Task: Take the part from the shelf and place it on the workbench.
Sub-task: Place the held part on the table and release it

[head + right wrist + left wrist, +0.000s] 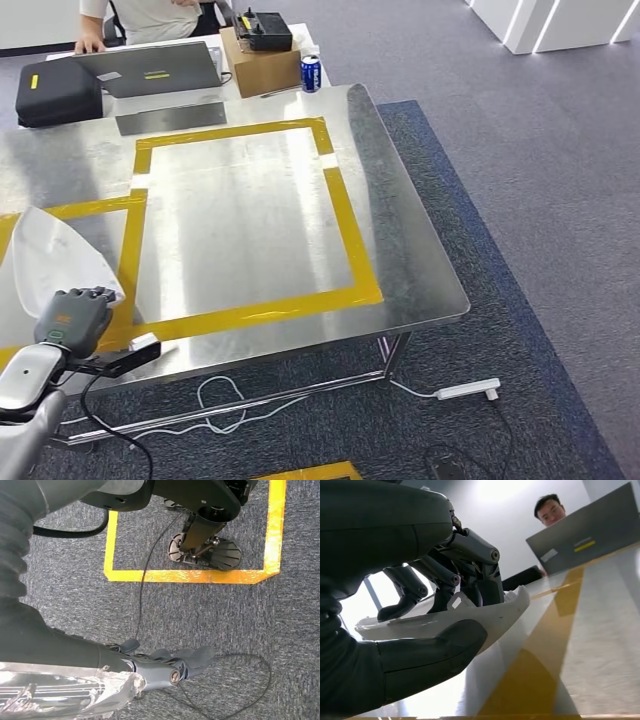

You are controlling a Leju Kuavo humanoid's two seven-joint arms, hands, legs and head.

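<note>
The left hand (72, 318) is gripping the white part (53, 258) low over the metal workbench (249, 230), while the right hand (166, 662) hangs empty, fingers loosely straight, above the carpet (226, 625).

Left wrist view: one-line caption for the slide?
Left hand grips the white part just above the taped metal workbench, a person behind a laptop beyond.

Before me stood a steel table (392, 250) marked with yellow tape (355, 250). It rested on a dark blue carpet (483, 330) laid over grey floor (543, 130). A white power strip (468, 389) and loose cable (219, 405) lay under the table. Beyond its far edge sat a laptop (155, 68), black case (56, 92), cardboard box (260, 65) and blue can (310, 73), with a person (143, 15) seated behind them. White panels (551, 20) glowed at the far right.
</note>
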